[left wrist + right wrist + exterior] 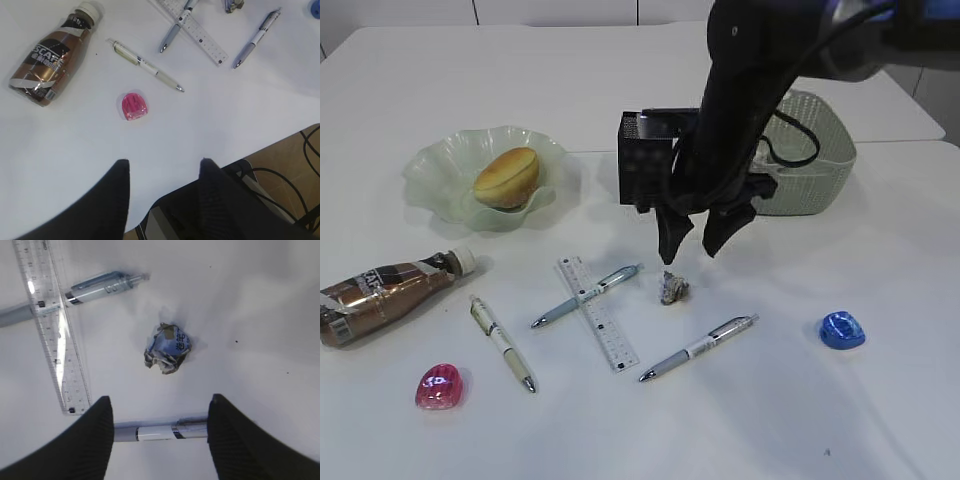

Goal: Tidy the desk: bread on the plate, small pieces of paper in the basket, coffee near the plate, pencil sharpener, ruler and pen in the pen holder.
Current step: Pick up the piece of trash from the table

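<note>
The desk (840, 400) is a plain white top, matte, lit evenly, with soft shadows under each thing. A second white top butts against it behind, the seam running past the basket (810, 150). In the left wrist view the desk's near edge gives way to a brown floor with black cables.

Taking the ruler (597, 312) as the landmark: it lies flat near the middle of the desk, and a blue pen (585, 296) lies across it. Just left of it lies a cream pen (502, 342); farther left, the coffee (385, 296) lies on its side. A pink sharpener (439, 387) sits left of and nearer than the ruler. Behind and left of it stands the plate (435, 165) with the bread (506, 177) in it. Right of the ruler lies a crumpled paper (673, 288), then a second blue pen (698, 348), and well right a blue sharpener (842, 330). Behind the ruler stands the pen holder (645, 160), with the basket to its right.

The right gripper (696, 244) hangs above the paper, jaws spread wide, holding nothing. The left gripper (162, 172) hovers over the desk's near edge, nearer than the pink sharpener, jaws parted and empty.
</note>
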Robot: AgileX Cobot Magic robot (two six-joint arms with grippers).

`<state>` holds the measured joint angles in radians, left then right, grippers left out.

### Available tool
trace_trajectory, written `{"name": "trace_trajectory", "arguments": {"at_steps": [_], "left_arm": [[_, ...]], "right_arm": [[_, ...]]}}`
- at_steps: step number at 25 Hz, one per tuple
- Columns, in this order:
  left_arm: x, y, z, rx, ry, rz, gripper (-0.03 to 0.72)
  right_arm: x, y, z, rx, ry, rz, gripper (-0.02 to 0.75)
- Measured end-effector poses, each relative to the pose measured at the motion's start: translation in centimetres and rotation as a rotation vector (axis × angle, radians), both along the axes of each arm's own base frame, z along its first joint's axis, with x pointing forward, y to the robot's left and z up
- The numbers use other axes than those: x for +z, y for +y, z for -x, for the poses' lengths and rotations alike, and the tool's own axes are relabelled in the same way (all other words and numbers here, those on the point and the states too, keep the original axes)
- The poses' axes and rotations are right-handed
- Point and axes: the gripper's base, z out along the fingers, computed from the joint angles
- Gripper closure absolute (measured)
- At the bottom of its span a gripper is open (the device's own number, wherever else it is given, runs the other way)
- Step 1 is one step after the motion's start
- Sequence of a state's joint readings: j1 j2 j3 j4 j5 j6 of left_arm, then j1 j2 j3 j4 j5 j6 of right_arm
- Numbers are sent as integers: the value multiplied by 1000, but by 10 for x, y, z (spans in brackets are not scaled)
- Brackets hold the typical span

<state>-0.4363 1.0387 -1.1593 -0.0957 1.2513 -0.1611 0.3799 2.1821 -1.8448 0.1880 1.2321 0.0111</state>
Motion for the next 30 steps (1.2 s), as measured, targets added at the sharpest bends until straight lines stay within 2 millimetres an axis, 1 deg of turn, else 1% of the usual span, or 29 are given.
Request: {"name": "trace_trajectory", "arguments": {"at_steps": [3, 4, 11, 12, 15, 18, 23, 30], "left_arm": [[0, 0, 0, 0, 0, 0, 367], [0, 0, 0, 0, 0, 0, 366], [0, 0, 0, 0, 0, 0, 366], [0, 0, 0, 0, 0, 0, 366], [0, 0, 0, 0, 0, 0, 366], [0, 0, 0, 0, 0, 0, 365], [0, 0, 0, 0, 0, 0, 365], [0, 0, 0, 0, 1, -1, 365]], "right_arm": [[-11, 3, -1, -8, 30, -16, 269], [-18, 5, -2, -13, 48, -26, 269], [-24, 6, -3, -17, 65, -31, 269], [-32, 7, -4, -7, 79, -27, 269], [-45, 7, -5, -10, 98, -18, 270], [-49, 8, -8, -11, 74, -25, 270], [-49, 10, -14, -22, 18, -42, 270], [-51, 9, -14, -16, 11, -30, 270]]}}
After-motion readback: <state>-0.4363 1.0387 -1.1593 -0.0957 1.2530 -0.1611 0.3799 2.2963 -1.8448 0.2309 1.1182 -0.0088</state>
